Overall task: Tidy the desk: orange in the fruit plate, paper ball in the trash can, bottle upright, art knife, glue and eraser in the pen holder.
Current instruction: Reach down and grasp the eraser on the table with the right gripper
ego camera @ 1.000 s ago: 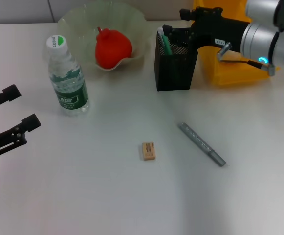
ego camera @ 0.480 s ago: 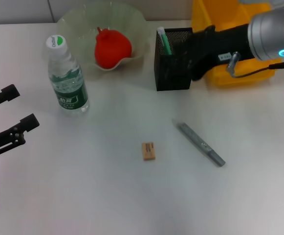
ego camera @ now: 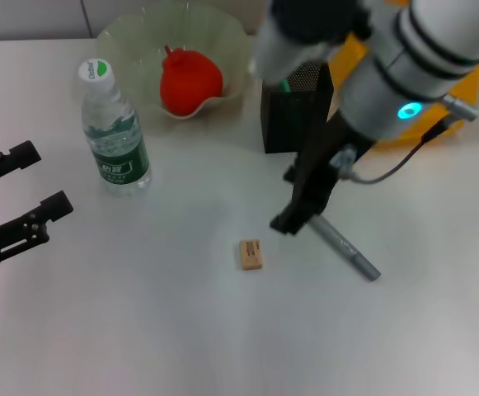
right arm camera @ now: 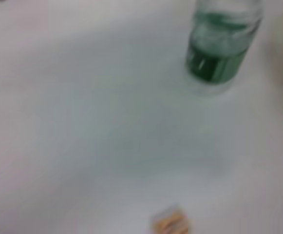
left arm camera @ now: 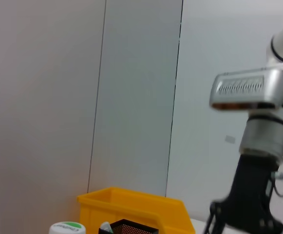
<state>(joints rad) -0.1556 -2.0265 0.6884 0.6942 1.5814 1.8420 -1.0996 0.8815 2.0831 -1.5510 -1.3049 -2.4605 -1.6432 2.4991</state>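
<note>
On the white desk, the right arm reaches across in front of the black mesh pen holder, hiding part of it and the far end of the grey art knife. The right gripper hangs just above the knife; it is open. One eraser lies left of it. One bottle stands upright. The fruit plate holds one red fruit. A yellow bin sits far right. The left gripper waits released, far left.
</note>
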